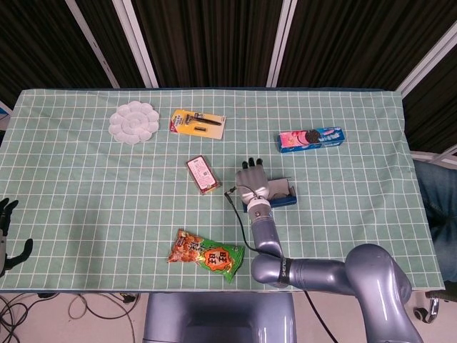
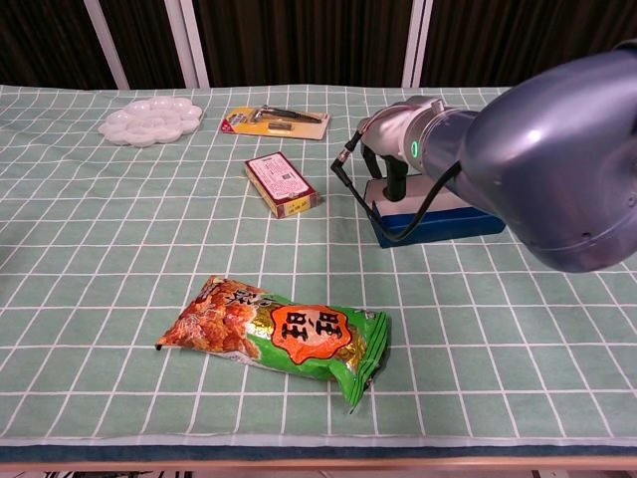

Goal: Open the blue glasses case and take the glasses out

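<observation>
Right hand [image 1: 253, 182]: fingers on the open blue glasses case [image 2: 438, 214]; grip unclear.
Left hand [image 1: 7, 232]: fingers spread, above worktop's left part.
Nearby: small red box [image 1: 203, 174], green-orange snack bag [image 2: 284, 339].

Table [image 1: 86, 207] covered by a green cloth [image 2: 90, 259] with a white grid. Behind it, dark curtains [image 1: 207, 43] crossed by slanted white bars [image 1: 139, 43]. Cables [image 1: 78, 307] lie on the grey floor below the table's near edge.
</observation>
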Tool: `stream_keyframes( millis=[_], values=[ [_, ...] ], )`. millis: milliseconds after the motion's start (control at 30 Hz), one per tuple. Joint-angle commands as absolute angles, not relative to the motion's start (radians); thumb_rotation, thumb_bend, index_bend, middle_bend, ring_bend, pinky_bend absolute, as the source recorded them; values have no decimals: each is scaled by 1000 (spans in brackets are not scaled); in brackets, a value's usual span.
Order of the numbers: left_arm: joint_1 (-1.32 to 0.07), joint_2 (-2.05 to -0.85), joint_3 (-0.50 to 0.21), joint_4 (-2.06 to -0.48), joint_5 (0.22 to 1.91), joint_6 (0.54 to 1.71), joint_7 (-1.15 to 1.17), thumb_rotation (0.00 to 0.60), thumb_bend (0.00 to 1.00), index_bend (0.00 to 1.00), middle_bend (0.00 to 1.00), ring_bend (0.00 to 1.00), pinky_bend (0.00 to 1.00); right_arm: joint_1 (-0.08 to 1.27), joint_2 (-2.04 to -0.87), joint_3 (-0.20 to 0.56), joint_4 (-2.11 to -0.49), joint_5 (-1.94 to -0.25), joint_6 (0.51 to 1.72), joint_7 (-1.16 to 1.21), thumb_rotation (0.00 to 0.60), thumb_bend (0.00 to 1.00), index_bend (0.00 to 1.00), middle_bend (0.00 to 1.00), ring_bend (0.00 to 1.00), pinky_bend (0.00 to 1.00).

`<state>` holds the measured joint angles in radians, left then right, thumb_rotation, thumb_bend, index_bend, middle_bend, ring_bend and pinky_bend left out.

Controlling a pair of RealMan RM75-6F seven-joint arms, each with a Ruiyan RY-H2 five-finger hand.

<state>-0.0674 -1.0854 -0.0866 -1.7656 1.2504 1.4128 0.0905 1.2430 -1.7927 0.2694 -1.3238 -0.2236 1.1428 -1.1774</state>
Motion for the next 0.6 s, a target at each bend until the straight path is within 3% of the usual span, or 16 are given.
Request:
stream_keyframes(
  millis=[33, 200, 433, 600],
  values=[
    [-67, -1087, -87, -1764, 1250, 1414, 92, 600, 385, 69, 0, 0, 0, 1221, -1835, 253, -1257, -352, 1179, -1090, 600, 473, 418, 168, 102, 169],
    [-67, -1088, -88, -1762, 1248, 1416, 92, 600, 385, 69, 0, 0, 0, 1183, -1864, 256, -1215, -445, 1213, -1001, 600, 351, 323, 133, 81, 169],
    [-66, -1090, -89, -1763, 1245, 1418, 98, 600, 385, 69, 0, 0, 0, 1119, -1791, 324, -1359, -403, 1193, -951, 600, 339, 203, 121, 55, 169],
    [-65, -1091, -89, -1764, 1246, 1422, 100, 600, 385, 69, 0, 0, 0, 1084, -1709, 324, -1481, -382, 1183, -960, 600, 357, 119, 89, 49, 169]
  ],
)
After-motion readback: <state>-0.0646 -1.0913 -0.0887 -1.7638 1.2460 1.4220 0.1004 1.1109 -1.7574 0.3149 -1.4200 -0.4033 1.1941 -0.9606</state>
